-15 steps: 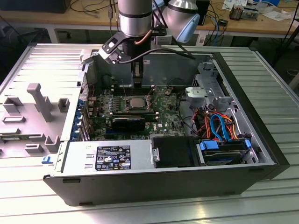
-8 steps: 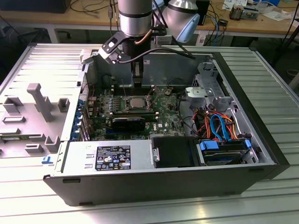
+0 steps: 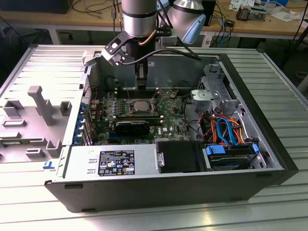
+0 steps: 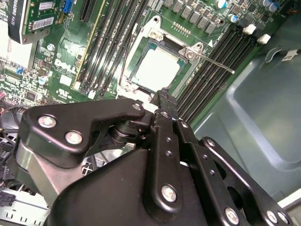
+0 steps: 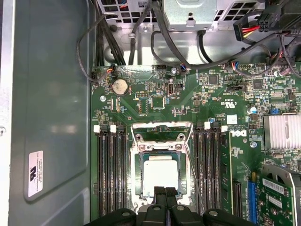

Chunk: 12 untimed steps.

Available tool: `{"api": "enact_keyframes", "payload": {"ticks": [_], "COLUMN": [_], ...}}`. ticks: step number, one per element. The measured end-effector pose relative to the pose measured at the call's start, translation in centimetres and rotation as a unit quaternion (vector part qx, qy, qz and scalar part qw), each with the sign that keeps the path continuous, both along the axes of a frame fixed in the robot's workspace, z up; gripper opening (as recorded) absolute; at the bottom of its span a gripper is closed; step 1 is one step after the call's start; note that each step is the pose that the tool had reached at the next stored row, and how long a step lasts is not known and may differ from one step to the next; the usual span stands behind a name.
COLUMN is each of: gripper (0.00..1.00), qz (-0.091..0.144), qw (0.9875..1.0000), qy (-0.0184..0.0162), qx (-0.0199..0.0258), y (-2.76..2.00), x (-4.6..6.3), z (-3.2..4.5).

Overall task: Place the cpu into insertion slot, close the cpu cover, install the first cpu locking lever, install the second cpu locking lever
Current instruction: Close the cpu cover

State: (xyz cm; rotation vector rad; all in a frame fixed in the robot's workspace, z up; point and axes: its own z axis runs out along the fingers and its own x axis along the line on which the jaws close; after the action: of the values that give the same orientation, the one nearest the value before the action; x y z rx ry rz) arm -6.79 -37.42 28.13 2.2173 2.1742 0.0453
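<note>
The cpu (image 5: 160, 173) sits in the slot (image 5: 139, 174), and the cover (image 5: 162, 125) looks raised beside it. Your gripper (image 5: 165, 192), fingers pressed together, is at the slot's edge. Push the cover squarely, never the chip.

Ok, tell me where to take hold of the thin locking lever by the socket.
Grip the lever near its free end, which juts out over the memory slots. Come from above, jaws either side of the rod: it is thin and straight, and its other end looks crowded.

An electronics workshop or lab: the open black metal computer case (image 3: 159, 192) sits on a ribbed aluminium table (image 3: 284, 91); behind the case stand long wooden tables (image 3: 43, 18) strewn with loose cables (image 3: 222, 23).
</note>
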Motion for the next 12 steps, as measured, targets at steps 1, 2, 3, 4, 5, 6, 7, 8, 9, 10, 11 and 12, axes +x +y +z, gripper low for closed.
{"api": "enact_keyframes", "payload": {"ticks": [1, 2, 3, 4, 5, 6, 7, 8, 9, 10, 11, 12], "gripper": [0.11, 0.11, 0.11, 0.11, 0.11, 0.11, 0.11, 0.11, 0.11, 0.11, 0.11, 0.11], "qz": [0.0, 0.0, 0.0, 0.0, 0.0, 0.0, 0.0, 0.0, 0.0, 0.0, 0.0, 0.0], "qw": [1.0, 1.0, 1.0, 1.0, 1.0, 1.0, 1.0, 1.0, 1.0, 1.0, 1.0, 1.0], "qy": [0.0, -0.0001, -0.0001, 0.0, 0.0, 0.0, 0.0, 0.0, 0.0, 0.0, 0.0, 0.0], "qx": [0.0, 0.0001, 0.0001, 0.0003, 0.0003, 0.0003, 0.0004, 0.0003, 0.0004, 0.0003, 0.0003, 0.0003], "y": [0.0, 0.0, 0.0, 0.0, 0.0, 0.0, 0.0, 0.0, 0.0, 0.0, 0.0, 0.0], "x": [0.0, 0.0, 0.0, 0.0, 0.01, 0.02, 0.06, 0.07, 0.09, 0.1, 0.1, 0.1], "z": [0.1, 0.12, 0.13, 0.14, 0.14, 0.14, 0.14, 0.14, 0.13, 0.14, 0.14, 0.14]}}
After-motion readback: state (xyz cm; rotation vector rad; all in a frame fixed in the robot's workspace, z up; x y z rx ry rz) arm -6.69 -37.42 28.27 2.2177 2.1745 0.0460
